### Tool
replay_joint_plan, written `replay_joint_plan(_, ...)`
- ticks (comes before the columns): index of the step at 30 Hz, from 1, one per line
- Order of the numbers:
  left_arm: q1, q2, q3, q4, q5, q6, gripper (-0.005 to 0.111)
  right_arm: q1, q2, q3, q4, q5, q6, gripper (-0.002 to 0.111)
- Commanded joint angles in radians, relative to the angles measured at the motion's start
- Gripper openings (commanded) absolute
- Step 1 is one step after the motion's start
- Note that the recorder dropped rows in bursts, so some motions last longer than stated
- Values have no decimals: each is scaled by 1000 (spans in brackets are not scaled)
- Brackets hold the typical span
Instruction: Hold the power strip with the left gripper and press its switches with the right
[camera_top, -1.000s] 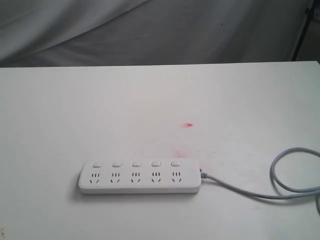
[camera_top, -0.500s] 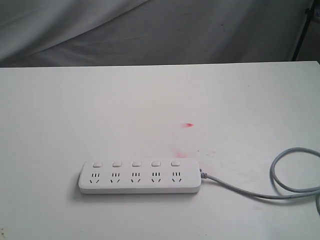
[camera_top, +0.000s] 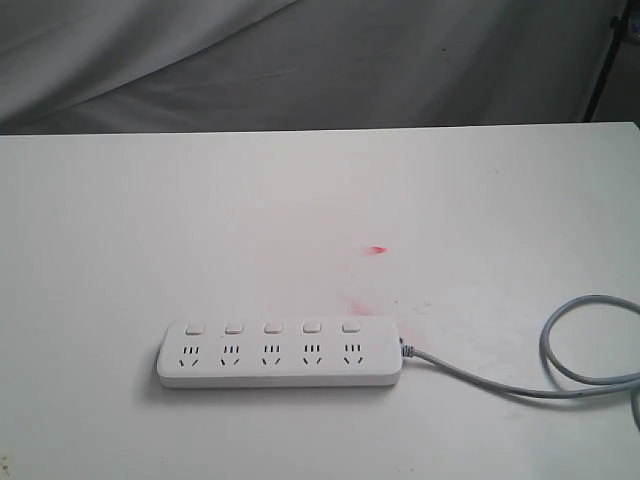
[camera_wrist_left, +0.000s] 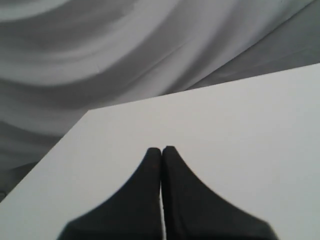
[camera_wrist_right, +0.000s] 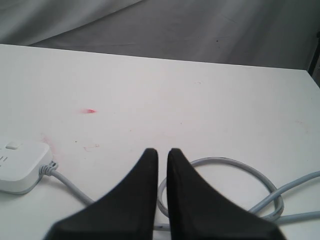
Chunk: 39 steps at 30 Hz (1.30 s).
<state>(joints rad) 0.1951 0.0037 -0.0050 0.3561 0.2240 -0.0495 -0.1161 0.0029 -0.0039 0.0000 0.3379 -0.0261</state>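
White table (camera_top: 300, 200) holds one power strip (camera_top: 280, 368) with five switches (camera_top: 272, 327); left fingers (camera_wrist_left: 145, 190) together, right fingers (camera_wrist_right: 135, 200) almost touching, both empty.

Exterior above table (camera_top: 200, 220), wrist cameras low, forward-facing

free: open table (camera_top: 300, 200) was seen along far side of power strip (camera_top: 280, 353) | obstacle: one end was crowded by looped grey cable (camera_top: 545, 345) | strip top was found uncovered

No visible change since earlier.
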Motion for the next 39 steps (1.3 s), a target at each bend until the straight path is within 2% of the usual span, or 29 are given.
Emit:
replay_joint_plan(1,3,-4,5,-63,-135,5,0,-3,-3,4,0,-1,0,7)
replay_joint_plan(6,3,1,-84,-148,-137,26,0,-3,-3,4,0,-1,0,7)
replay_joint_plan(12,3,224,-292,-294,-139,214,0,-3,-3,4,0,-1,0,7)
replay_joint_plan(13,3,328,-356,-363,-142,281,0,-3,-3,4,0,-1,0,7)
replay_joint_plan(18,3,577,-488,-601,-149,515,0,-3,-3,4,0,-1,0,7)
replay_joint_plan(19,3,617,-506,-648,-149,576,0,-3,-3,4,0,-1,0,7)
replay_joint_plan(20,3,712,-529,-755,-163,690,0,-3,-3,4,0,-1,0,7)
replay_joint_plan(22,3,828,-544,-899,-200,830,0,-3,-3,4,0,-1,0,7)
replay_joint_plan(27,3,1029,-547,-1072,-273,1063,0,-3,-3,4,0,-1,0,7)
replay_joint_plan(29,3,1084,-547,-1093,-317,1131,0,-3,-3,4,0,-1,0,7)
replay_joint_plan(32,3,1161,-576,-1093,-412,1131,0,-3,-3,4,0,-1,0,7)
replay_joint_plan(35,3,1274,-662,-1086,-430,1106,0,-3,-3,4,0,-1,0,7)
replay_joint_plan(39,3,1425,-737,-880,-412,908,0,-3,-3,4,0,-1,0,7)
